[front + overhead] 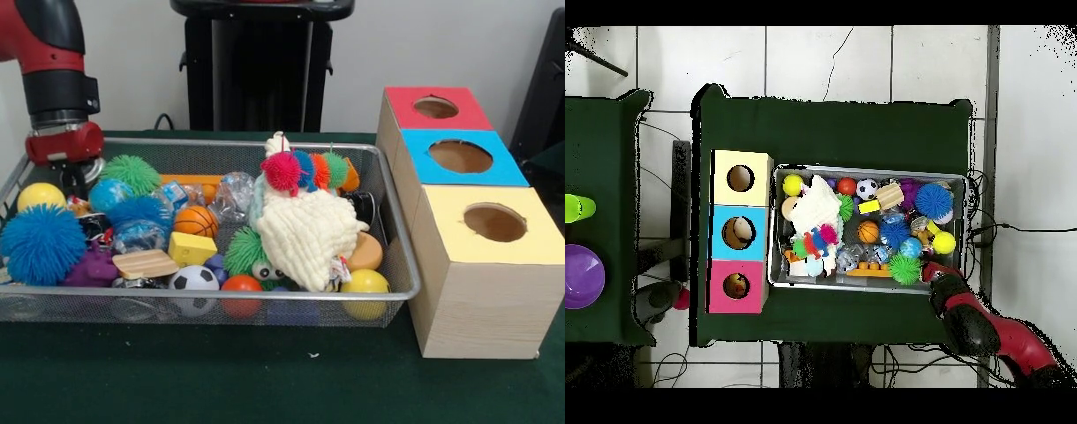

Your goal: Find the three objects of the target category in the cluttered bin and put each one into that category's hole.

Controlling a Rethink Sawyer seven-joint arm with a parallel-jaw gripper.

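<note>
Balls — the likeliest target, a judgement only — lie scattered through the wire bin (402,265), the basketball (195,221) mid-heap looking light, firm and slippery, best pinched across its middle — the end effector (66,168) hangs at the bin's corner, its opening and load unreadable.

I am seeing no readable text, label, brand or number on anything in either view.
</note>
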